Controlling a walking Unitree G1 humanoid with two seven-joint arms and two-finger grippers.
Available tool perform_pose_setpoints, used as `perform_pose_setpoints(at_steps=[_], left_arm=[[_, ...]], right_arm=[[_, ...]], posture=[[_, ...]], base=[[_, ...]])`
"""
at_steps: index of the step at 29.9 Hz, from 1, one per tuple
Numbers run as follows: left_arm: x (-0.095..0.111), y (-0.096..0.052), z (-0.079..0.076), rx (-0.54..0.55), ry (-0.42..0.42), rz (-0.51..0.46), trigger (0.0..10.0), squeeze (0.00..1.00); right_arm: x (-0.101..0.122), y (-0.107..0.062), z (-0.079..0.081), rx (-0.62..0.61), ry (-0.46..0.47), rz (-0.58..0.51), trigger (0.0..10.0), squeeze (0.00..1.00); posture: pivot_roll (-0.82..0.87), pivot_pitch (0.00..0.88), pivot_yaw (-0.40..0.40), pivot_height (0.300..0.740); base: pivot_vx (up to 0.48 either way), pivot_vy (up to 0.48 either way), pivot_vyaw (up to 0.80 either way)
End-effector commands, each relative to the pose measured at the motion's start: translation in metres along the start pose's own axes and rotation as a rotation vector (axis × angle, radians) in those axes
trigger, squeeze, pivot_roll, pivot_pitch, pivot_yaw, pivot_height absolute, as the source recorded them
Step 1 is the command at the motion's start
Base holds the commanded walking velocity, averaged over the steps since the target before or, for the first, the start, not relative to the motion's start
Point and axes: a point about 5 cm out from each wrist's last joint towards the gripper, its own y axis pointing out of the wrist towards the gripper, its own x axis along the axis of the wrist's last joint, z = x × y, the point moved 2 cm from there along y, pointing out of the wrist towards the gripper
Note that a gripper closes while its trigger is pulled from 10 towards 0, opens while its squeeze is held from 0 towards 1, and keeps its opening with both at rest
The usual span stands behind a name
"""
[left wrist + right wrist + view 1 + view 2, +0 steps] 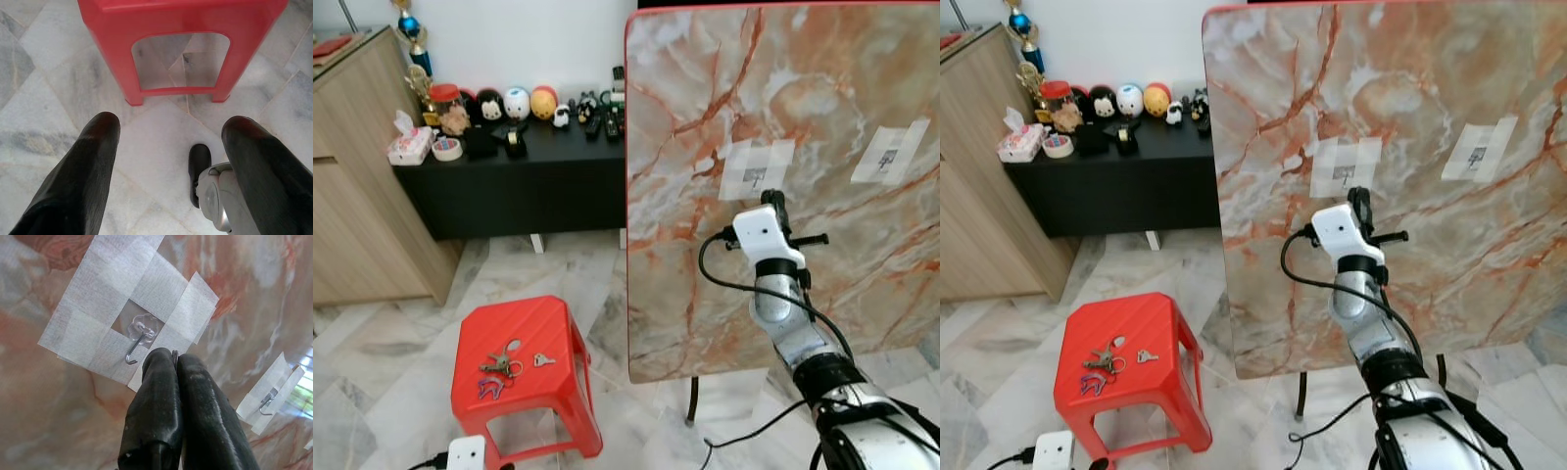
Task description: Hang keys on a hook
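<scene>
A big marble board (803, 117) stands upright, raised off the floor. Two small hooks are stuck to it with white tape. One hook (138, 339) sits near the middle of the board and the other hook (266, 402) is closer to the board's right edge.

The right gripper (174, 357) is lifted up against the board, just beside the middle hook. Its two black fingers (156, 396) are pressed together. A thin bit of metal peeks out between the tips, but it is too small to tell what it is. The tips are very close to the hook's bent wire and do not touch it.

A red stool (524, 367) stands on the tiled floor (372, 392), to the left of the board. The keys (499, 366) lie on the stool's seat, near its middle. A blue and pink key tag (490, 388) lies right by them, nearer the front left corner. One small key (543, 360) lies on its own, a little toward the seat's right edge.

The left gripper (168, 161) hangs low by the floor, in front of the stool. Its fingers (83, 176) are wide apart and hold nothing.

Behind the stool, a low black cabinet (509, 186) stands by the wall with round toy heads (517, 103) in a row on top. A tissue box (409, 147) and a roll of tape (446, 149) sit near its left end. A wooden cupboard (352, 166) stands to the left.
</scene>
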Motion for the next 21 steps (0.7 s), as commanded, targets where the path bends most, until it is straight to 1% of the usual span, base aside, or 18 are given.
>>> perform_pose_setpoints(at_steps=[1,4,13,18,21], left_arm=[[-0.0030,-0.0003,0.0007,0.009,-0.010,0.020,10.0,0.00],[-0.0025,0.0000,0.0003,0.008,-0.011,0.019,10.0,0.00],[-0.0012,0.0004,-0.0008,0.008,-0.014,0.015,10.0,0.00],[-0.0007,0.0007,-0.0012,0.008,-0.016,0.014,10.0,0.00],[-0.0005,0.0007,-0.0014,0.008,-0.017,0.014,10.0,0.00]], right_arm=[[0.0076,0.0061,-0.0010,0.005,-0.012,-0.021,10.0,0.00],[0.0100,0.0074,0.0014,0.018,-0.038,-0.032,10.0,0.00],[0.0125,0.0107,0.0028,0.024,-0.040,-0.027,10.0,0.00],[0.0127,0.0130,0.0043,0.034,-0.043,-0.006,10.0,0.00],[0.0098,0.0125,0.0084,0.061,-0.042,0.025,10.0,0.00]], posture=[[0.01,0.000,0.002,0.740],[0.01,0.000,0.001,0.740],[0.01,0.000,-0.002,0.740],[0.01,0.000,-0.004,0.740],[0.01,0.000,-0.004,0.740]], base=[[0.000,0.000,0.00],[0.000,0.000,0.00],[0.000,0.000,0.00],[0.000,0.000,0.00],[0.000,0.000,0.00]])
